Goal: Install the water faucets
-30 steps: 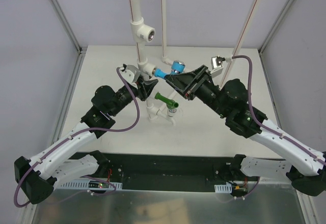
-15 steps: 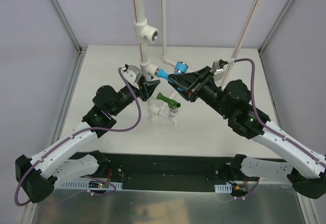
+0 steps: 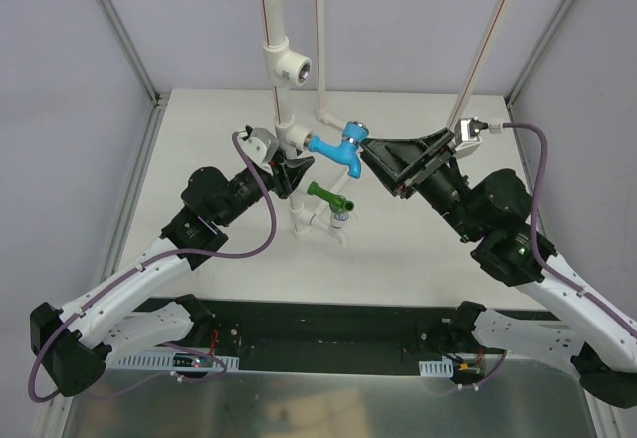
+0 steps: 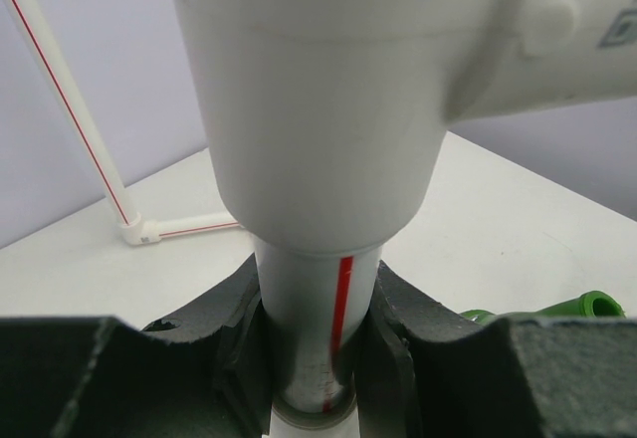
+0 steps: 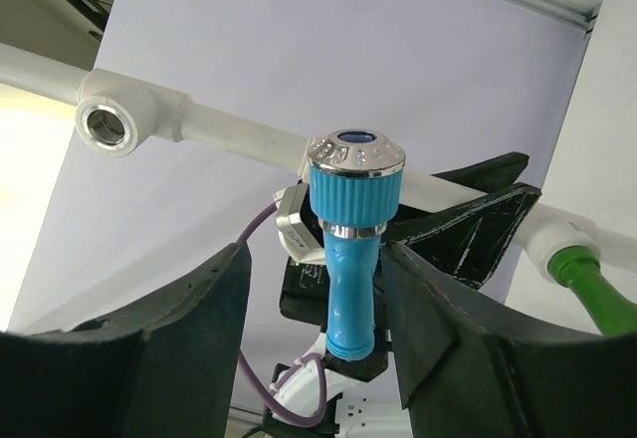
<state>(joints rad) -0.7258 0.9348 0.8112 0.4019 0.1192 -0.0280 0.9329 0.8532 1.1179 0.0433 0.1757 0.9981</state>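
The light blue faucet with its silver top sits in the side socket of a white tee on the upright pipe. In the right wrist view this blue faucet stands between my right gripper's open jaws, with a gap on each side. From above, the right gripper is just right of the faucet. My left gripper is shut on the white pipe below the tee. The dark green faucet sticks out of a lower fitting, and its end shows in the left wrist view.
A higher tee with an empty threaded socket sits on the same upright pipe. Thin white red-striped pipes rise behind. The pipe stand's base rests mid-table. Cage walls close both sides.
My right gripper has opened, let go of the blue faucet and drawn back to the right. The faucet stays in the tee. The left gripper still holds the pipe.
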